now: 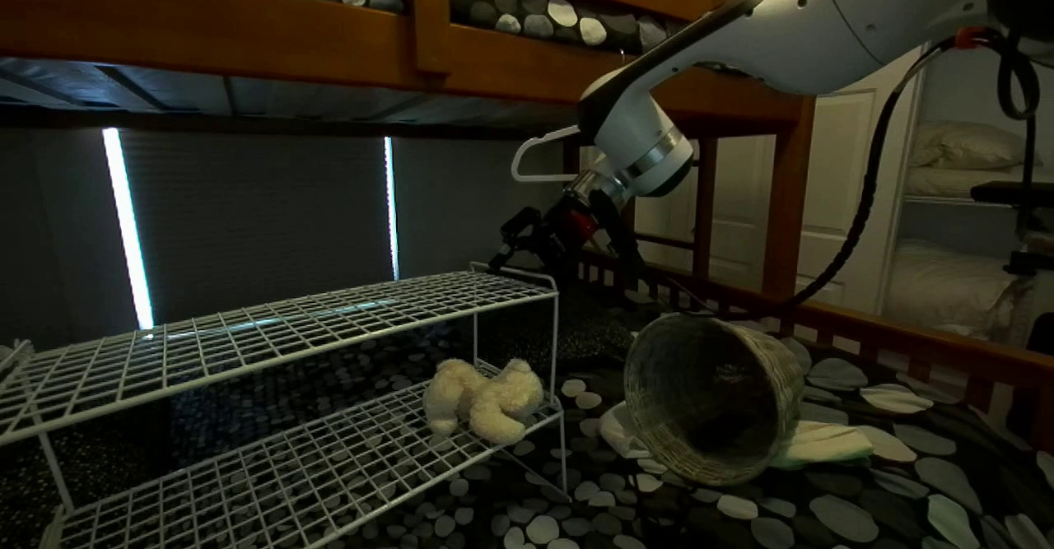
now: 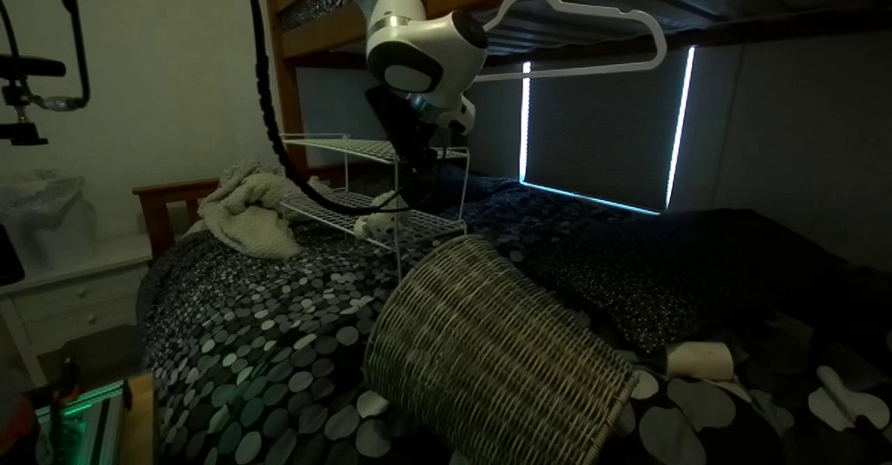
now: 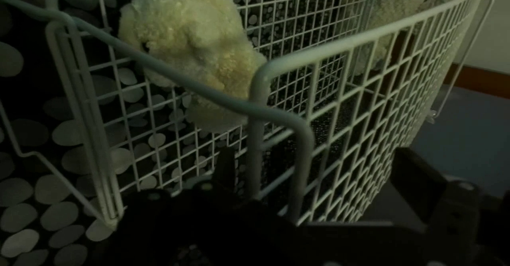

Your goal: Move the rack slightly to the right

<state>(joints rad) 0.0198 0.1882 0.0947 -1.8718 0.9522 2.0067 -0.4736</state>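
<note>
The rack is white wire grid with two mesh tiers, standing on the bed. Its top tier shows in both exterior views [image 1: 288,318] [image 2: 348,148], and its top rail is close in the wrist view [image 3: 358,39]. My gripper [image 3: 314,154] is open, its fingers wide apart on either side of the top tier's end, one beneath the mesh and one above. I cannot tell whether either finger touches it. In both exterior views the dark gripper [image 1: 531,257] [image 2: 418,155] is at one end of the top tier, its fingertips hard to make out.
A cream plush toy [image 1: 486,401] [image 3: 191,30] sits on the lower tier. A wicker basket [image 2: 488,353] lies on its side near the rack's end. A white hanger [image 2: 599,13] hangs from the upper bunk [image 1: 247,30] near the arm. A fluffy blanket [image 2: 251,207] lies behind the rack.
</note>
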